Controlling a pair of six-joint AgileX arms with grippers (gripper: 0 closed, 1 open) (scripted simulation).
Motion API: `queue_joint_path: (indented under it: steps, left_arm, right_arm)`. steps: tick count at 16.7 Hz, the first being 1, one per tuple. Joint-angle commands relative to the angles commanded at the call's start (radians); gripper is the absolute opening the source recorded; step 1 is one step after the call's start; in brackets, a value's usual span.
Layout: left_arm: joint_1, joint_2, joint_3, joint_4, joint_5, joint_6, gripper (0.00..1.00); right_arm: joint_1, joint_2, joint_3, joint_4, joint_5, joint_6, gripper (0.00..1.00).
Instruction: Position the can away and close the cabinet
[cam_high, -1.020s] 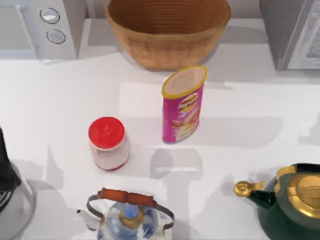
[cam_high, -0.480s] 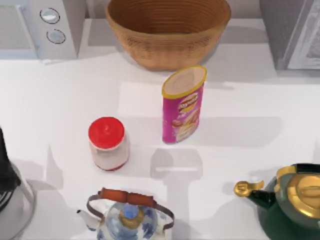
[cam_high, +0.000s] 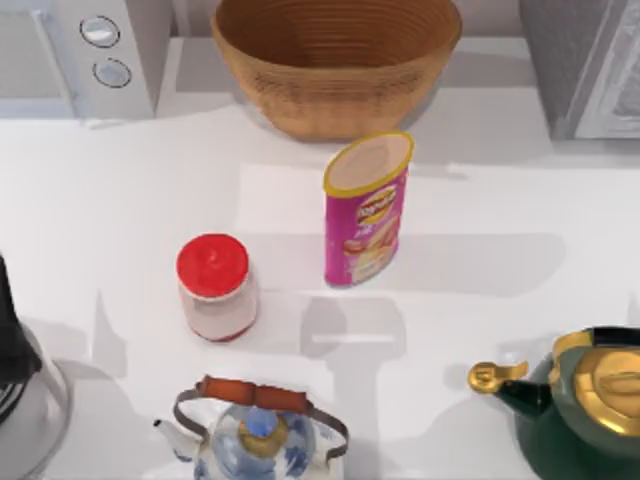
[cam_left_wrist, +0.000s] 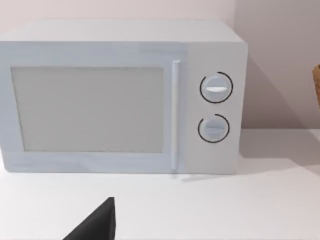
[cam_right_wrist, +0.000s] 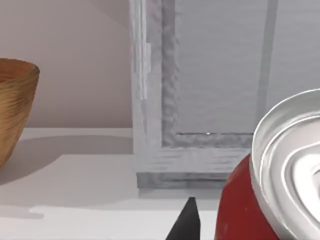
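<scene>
Approaching w/ R gripper, finger state can't tell, red can sits just beside it near cabinet at far right; risk: off-centre grasp tips can; L arm parked facing microwave.

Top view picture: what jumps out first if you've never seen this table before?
The tall pink chips can stands upright in the middle of the table, just in front of the big woven basket at the back. To its left sits a red-lidded jar, and a green and gold teapot fills the front right corner. In the right wrist view, a red soda can looms close before the grey cabinet.
</scene>
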Motion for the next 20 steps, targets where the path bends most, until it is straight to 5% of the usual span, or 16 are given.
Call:
queue_joint_path:
  steps: [8,20]
  left_arm:
    - [0.0,0.0,0.0,0.0,0.0,0.0,1.0]
    - [0.0,0.0,0.0,0.0,0.0,0.0,1.0]
  right_arm:
    - [0.006,0.123,0.189,-0.031,0.026,0.007,0.0]
    - [0.099,0.817,1.112,-0.253,0.135,0.025,0.0]
